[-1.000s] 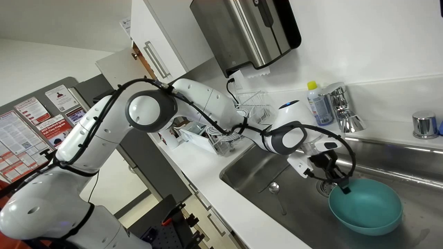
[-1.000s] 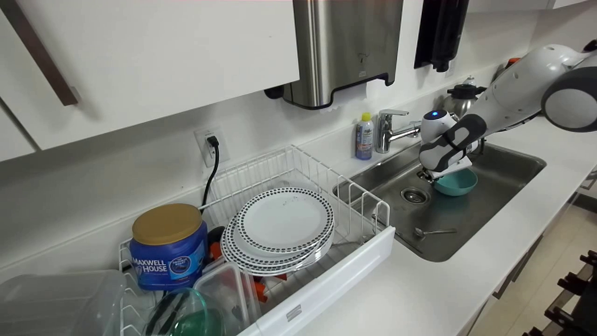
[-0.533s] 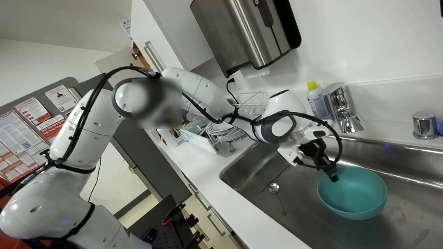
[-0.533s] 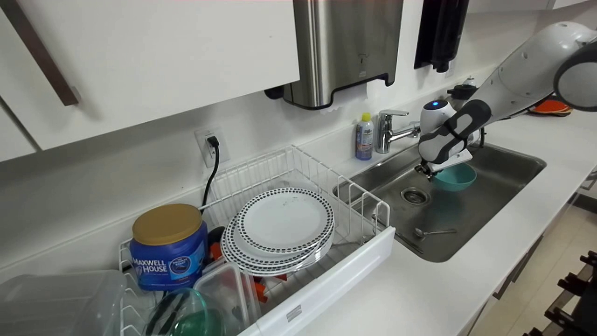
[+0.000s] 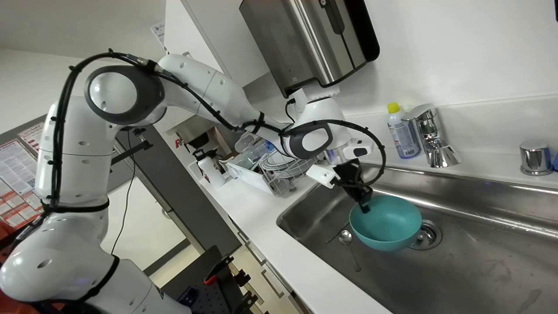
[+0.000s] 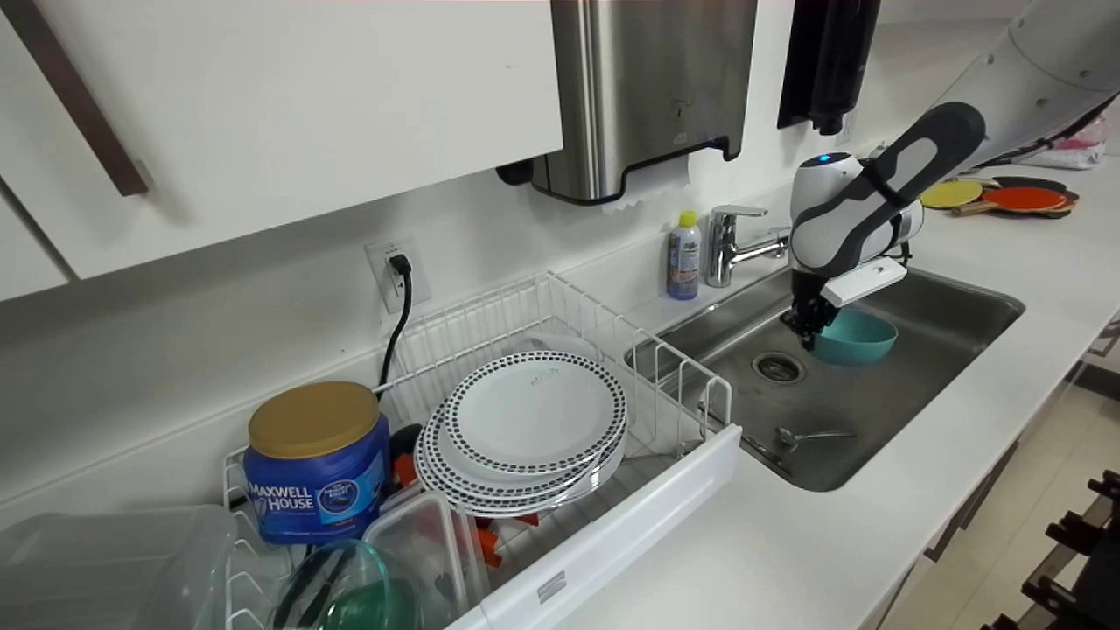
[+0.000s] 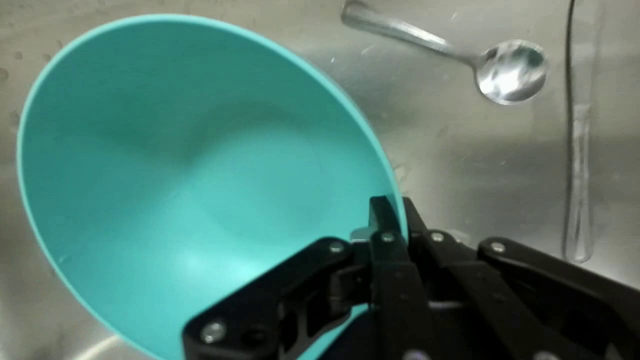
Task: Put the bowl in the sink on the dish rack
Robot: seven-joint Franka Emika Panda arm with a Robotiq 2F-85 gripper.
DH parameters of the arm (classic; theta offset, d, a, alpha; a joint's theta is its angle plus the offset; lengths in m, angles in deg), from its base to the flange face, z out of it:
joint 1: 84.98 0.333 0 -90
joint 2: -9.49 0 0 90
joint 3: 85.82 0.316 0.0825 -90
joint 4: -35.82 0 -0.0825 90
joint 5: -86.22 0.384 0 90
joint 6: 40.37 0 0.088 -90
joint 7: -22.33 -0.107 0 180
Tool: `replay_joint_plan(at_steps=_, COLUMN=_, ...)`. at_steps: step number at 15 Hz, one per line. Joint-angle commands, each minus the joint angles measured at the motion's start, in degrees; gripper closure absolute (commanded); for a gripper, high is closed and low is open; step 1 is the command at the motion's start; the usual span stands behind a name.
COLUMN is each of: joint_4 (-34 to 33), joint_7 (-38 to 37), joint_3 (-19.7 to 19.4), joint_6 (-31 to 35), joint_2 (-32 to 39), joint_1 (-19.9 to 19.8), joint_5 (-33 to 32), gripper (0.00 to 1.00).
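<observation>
The round teal bowl (image 5: 388,229) is held by its rim over the steel sink (image 5: 471,266); it appears raised off the sink floor. It also shows in an exterior view (image 6: 857,341) and fills much of the wrist view (image 7: 225,165). My gripper (image 7: 398,217) is shut on the bowl's rim, one finger inside and one outside. The gripper also shows in both exterior views (image 5: 365,207) (image 6: 807,337). The white wire dish rack (image 6: 612,538) stands on the counter beside the sink; it also shows in an exterior view (image 5: 253,178).
A stack of plates (image 6: 535,411), a blue coffee tub (image 6: 317,477) and clear containers fill the rack. A spoon (image 7: 512,72) and knife (image 7: 580,185) lie in the sink. The faucet (image 6: 735,249) and a spray can (image 6: 684,258) stand behind it. A towel dispenser (image 6: 647,96) hangs above.
The gripper and the held bowl have moved left and up in an exterior view, toward the rack's side of the sink. The drain shows more there. The arm has folded back.
</observation>
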Motion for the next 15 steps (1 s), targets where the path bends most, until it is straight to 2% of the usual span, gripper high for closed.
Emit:
replay_joint_plan(at_steps=1, joint_4=12.77, joint_7=6.75, joint_3=2.46, joint_6=-2.99, joint_2=-12.85, joint_1=-0.48, joint_5=-1.42, gripper=0.99)
replay_joint_plan(at_steps=8, joint_4=27.13, joint_7=24.91, joint_3=6.78, joint_6=-4.32, joint_2=-30.50, joint_1=-1.05, joint_5=-2.16, gripper=0.99)
replay_joint_plan(at_steps=11, joint_4=31.07, joint_7=33.99, joint_3=8.18, joint_6=-4.97, joint_2=-37.04, joint_1=-0.57, joint_5=-0.90, gripper=0.99)
replay_joint_plan(at_steps=14, joint_4=33.02, joint_7=44.65, joint_3=8.62, joint_6=-8.65, joint_2=-42.26, joint_1=0.49, joint_5=1.76, gripper=0.99)
replay_joint_plan(at_steps=15, joint_4=30.19, joint_7=38.95, joint_3=7.45, joint_6=-5.89, joint_2=-37.08, joint_1=1.09, joint_5=0.03, gripper=0.95)
